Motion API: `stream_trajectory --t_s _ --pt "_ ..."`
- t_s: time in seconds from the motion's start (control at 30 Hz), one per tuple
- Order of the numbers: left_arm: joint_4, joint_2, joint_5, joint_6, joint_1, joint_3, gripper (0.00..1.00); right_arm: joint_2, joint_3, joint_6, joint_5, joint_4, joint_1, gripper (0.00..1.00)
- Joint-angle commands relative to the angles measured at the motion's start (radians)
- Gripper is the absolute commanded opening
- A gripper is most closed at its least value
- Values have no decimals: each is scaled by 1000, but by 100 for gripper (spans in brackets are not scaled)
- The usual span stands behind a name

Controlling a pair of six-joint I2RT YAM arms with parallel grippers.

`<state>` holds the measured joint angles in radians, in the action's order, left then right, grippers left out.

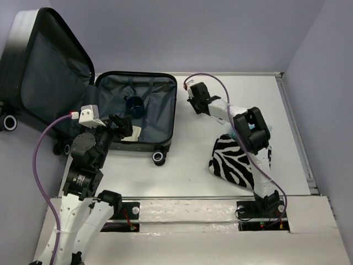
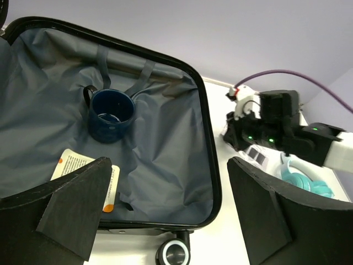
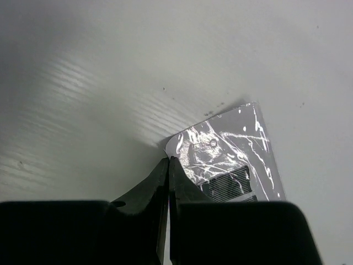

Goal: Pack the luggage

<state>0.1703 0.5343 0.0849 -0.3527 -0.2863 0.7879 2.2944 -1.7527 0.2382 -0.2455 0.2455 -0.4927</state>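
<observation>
The luggage (image 1: 160,113) lies open at the left, lid (image 1: 49,66) raised, grey lining showing; it fills the left wrist view (image 2: 165,127). Inside are a dark blue mug (image 1: 134,106) (image 2: 112,115) and a white card with an orange tab (image 1: 131,134) (image 2: 74,165). My left gripper (image 1: 120,126) (image 2: 168,182) is open and empty above the case's near edge. My right gripper (image 1: 197,102) (image 3: 169,160) is shut, its tips at the corner of a shiny flat packet (image 3: 231,160) (image 2: 256,155) lying on the table right of the case.
A zebra-striped pouch (image 1: 234,163) lies at the right near the right arm. Teal headphones (image 2: 303,185) (image 1: 232,136) sit beside it. A case wheel (image 1: 159,158) (image 2: 175,253) sticks out at the near edge. Walls close the table at the back and right.
</observation>
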Motion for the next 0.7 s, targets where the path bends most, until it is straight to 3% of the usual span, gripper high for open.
stream_trajectory --t_s 0.0,0.2,0.33,0.5,0.63,0.67 --pt "-48 -26 25 35 -10 -10 97 -199 114 -88 -55 -132 -7 7" --pt "-49 -33 19 35 -11 -15 96 -424 237 -161 26 -199 -17 7" --pt "-49 -28 18 34 -11 -16 96 -507 233 -200 64 -199 -40 7" --pt "-51 -31 21 32 -10 -16 96 -497 64 -237 130 -181 -128 7" --pt "-48 -39 29 31 -8 -16 96 -341 -211 -286 176 -152 -281 7" --pt "-48 -40 29 32 -8 -16 96 -301 -212 -286 176 -141 -305 7"
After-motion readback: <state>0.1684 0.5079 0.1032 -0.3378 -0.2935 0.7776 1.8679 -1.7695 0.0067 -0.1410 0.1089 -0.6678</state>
